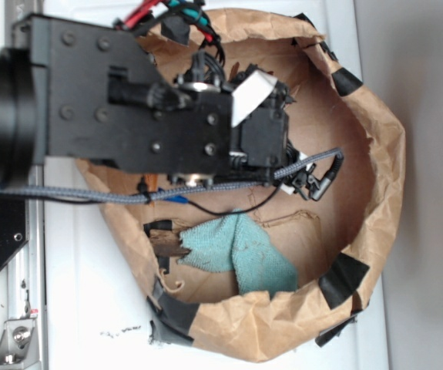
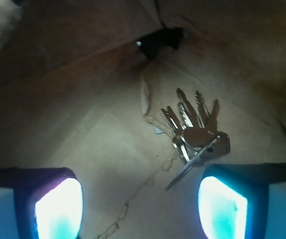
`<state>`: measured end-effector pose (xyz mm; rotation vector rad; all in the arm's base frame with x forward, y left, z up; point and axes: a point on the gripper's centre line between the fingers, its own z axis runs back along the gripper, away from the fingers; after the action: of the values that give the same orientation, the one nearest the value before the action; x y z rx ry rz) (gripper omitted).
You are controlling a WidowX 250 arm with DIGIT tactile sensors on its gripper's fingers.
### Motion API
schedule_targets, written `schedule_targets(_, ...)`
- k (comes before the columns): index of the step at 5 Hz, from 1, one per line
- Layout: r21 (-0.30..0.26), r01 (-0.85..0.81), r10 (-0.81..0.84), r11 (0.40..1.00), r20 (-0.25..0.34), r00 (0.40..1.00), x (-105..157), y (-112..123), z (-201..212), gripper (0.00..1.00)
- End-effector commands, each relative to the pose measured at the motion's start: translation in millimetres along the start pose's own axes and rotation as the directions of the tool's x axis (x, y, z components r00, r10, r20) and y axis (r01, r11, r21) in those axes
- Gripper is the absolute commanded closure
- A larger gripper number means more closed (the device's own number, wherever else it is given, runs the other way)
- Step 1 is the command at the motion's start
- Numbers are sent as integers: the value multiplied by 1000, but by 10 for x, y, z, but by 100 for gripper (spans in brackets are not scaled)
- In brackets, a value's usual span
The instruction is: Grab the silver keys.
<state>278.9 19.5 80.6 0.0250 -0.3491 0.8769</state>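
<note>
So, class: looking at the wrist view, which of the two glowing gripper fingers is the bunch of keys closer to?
The right-hand finger: the silver keys lie just above it, far from the other finger.

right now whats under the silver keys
The silver keys lie fanned on the brown paper floor of the bag, near a tear. Whatever sits directly beneath the bunch is covered. The exterior view hides them behind the arm.

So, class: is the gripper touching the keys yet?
Apart. The wrist view shows the keys lying on the brown paper, with bare paper between most of the bunch and the open gripper, nearer its right-hand finger.
</note>
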Motion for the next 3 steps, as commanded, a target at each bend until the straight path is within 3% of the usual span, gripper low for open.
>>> schedule_targets(1, -4, -52, 52, 999, 39, 998, 163, 106, 17, 0)
schedule_targets(3, 28, -65, 64, 997, 48, 997, 188, 275, -110, 0)
